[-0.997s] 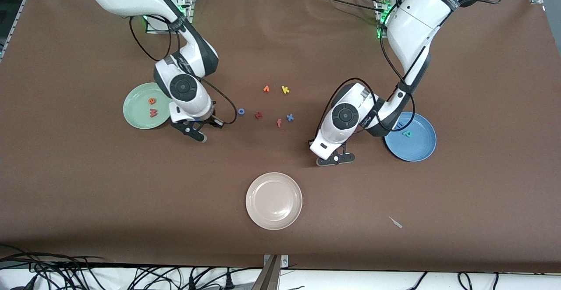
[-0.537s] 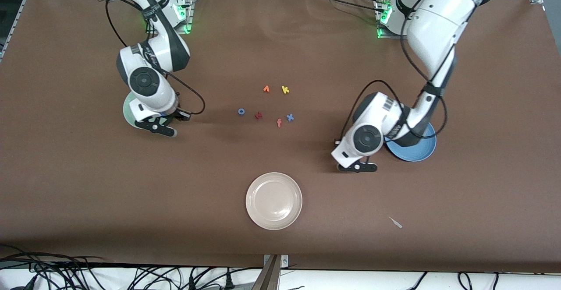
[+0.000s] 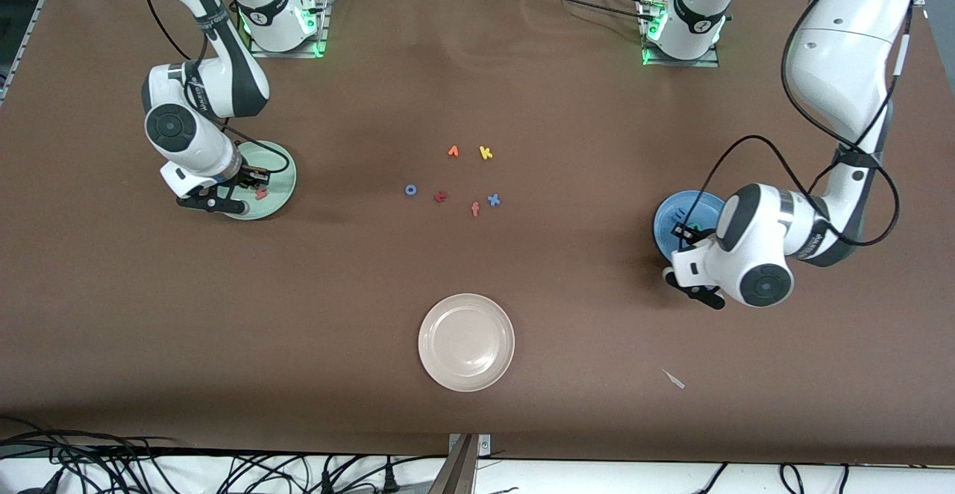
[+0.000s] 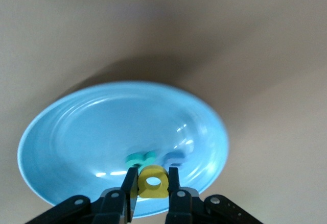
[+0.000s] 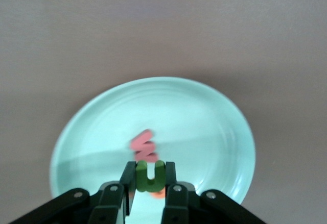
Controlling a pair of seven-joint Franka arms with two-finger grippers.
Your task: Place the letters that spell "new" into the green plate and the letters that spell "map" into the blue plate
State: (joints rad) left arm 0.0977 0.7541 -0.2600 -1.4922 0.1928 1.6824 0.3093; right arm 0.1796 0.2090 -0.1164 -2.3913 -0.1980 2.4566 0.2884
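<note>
Both robot arms hang over their plates on the brown table, each with a foam letter pinched in its hand. The left hand is clamped on the yellow a, held above the rim of the blue plate at the left arm's end of the table; inside that plate lie the teal p and the periwinkle m, side by side. The right hand is closed tight around the green n over the green plate at the right arm's end of the table, where the salmon w rests near the plate's middle and an orange piece, mostly hidden under the hand, shows just beside it. In the middle of the table a loose cluster of spare letters stays flat: an orange v, a yellow k, a blue o, a dark red letter, a salmon f and a blue x. A cream plate sits nearer to the front camera than the cluster.
</note>
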